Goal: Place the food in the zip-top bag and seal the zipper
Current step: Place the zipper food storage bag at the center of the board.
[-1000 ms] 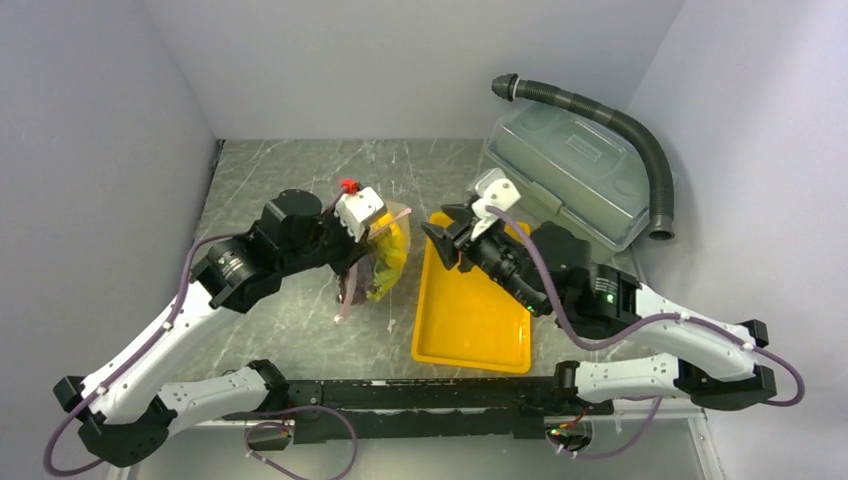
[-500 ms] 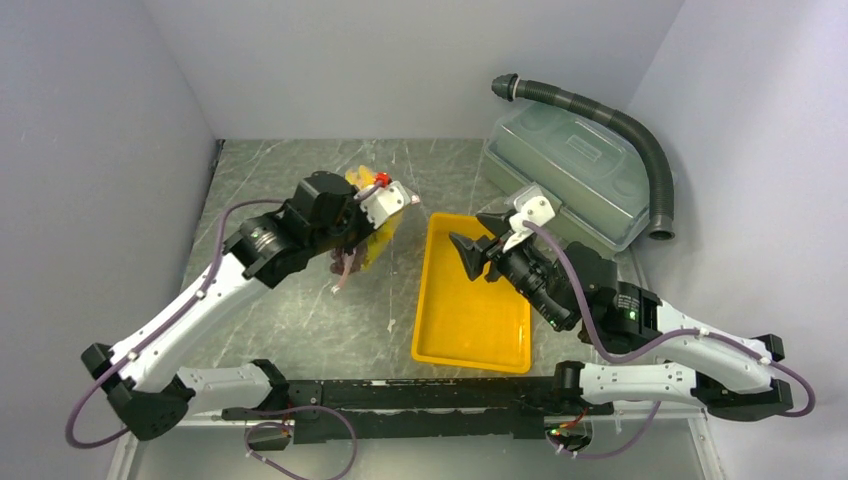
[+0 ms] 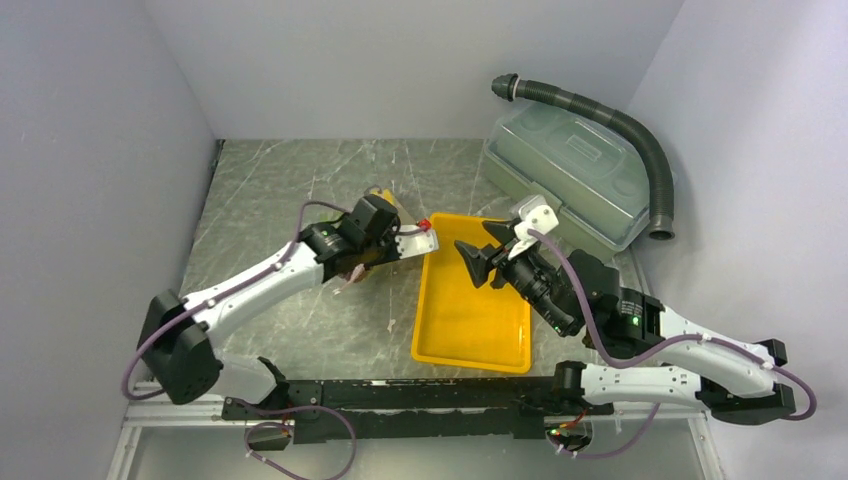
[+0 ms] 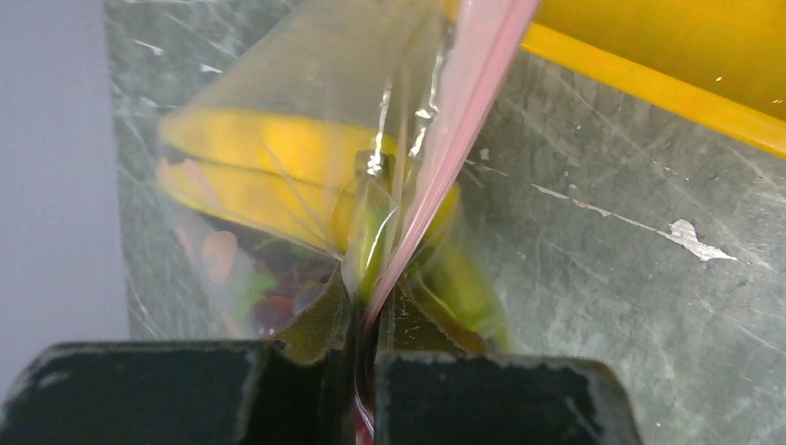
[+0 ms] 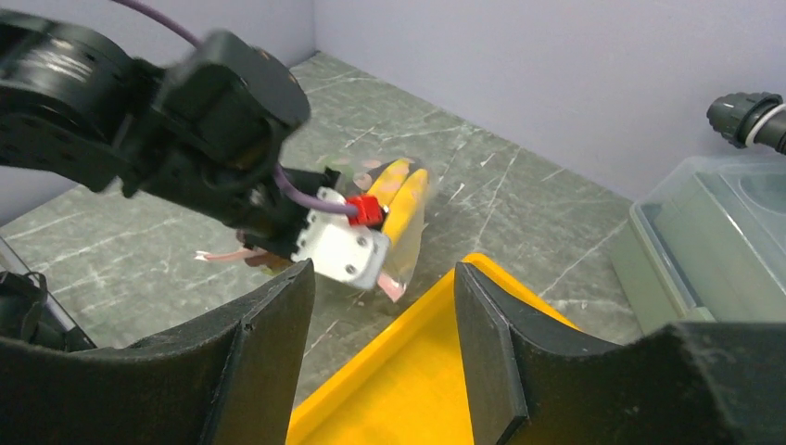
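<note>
The clear zip-top bag (image 4: 306, 102) lies on the table left of the yellow tray, with the food in it: yellow bananas (image 4: 269, 158) and dark red and green grapes (image 4: 278, 311). My left gripper (image 4: 371, 362) is shut on the pink zipper (image 4: 445, 139), which runs out ahead of the jaws towards the tray. In the top view the left gripper (image 3: 398, 255) sits over the bag; bananas (image 3: 384, 197) show behind it. The right wrist view shows the bag (image 5: 403, 199) and the strip's end (image 5: 391, 289). My right gripper (image 3: 476, 264), also (image 5: 385, 343), is open and empty above the tray.
The yellow tray (image 3: 470, 330) sits at centre, its far-left corner showing in the right wrist view (image 5: 417, 371). A translucent lidded box (image 3: 570, 175) and a black ribbed hose (image 3: 640, 140) stand at the back right. Grey walls enclose the table.
My left gripper has swung lower and to the right, towards the tray's far-left corner, with the bag's strip in its jaws. The right gripper has drawn back a little over the tray.
</note>
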`<state>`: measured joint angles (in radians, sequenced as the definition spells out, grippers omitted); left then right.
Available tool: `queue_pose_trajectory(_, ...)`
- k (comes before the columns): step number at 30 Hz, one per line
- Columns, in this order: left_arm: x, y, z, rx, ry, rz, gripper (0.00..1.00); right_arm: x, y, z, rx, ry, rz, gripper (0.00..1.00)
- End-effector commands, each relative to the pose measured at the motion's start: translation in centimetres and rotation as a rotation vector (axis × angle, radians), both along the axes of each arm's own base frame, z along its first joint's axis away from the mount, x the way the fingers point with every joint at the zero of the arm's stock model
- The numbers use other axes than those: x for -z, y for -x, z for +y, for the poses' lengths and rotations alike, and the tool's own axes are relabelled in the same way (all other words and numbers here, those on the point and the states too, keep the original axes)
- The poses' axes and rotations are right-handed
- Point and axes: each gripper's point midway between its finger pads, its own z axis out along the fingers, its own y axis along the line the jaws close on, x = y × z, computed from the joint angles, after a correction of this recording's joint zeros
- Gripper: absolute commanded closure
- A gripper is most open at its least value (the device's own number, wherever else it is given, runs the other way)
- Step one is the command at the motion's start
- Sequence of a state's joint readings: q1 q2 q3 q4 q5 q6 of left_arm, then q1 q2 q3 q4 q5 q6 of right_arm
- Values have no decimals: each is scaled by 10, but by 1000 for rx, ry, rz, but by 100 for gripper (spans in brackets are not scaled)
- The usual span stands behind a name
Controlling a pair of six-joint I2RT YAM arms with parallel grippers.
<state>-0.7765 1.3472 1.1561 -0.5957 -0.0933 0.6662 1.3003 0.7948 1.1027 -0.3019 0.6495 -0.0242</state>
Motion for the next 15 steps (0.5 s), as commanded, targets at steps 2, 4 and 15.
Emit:
queue_pose_trajectory(2,21,-20,-10,-41,10,-41,100,1,1,-8,9,-27,11,39)
queue_pose_trajectory(4,30,-16,-9,-59,21,-24,100,3,2,-9,7,-27,11,37)
queue_pose_trajectory(15,38,37,-13,-125,117,78,53,21,-3,-4,21,-6,26,27)
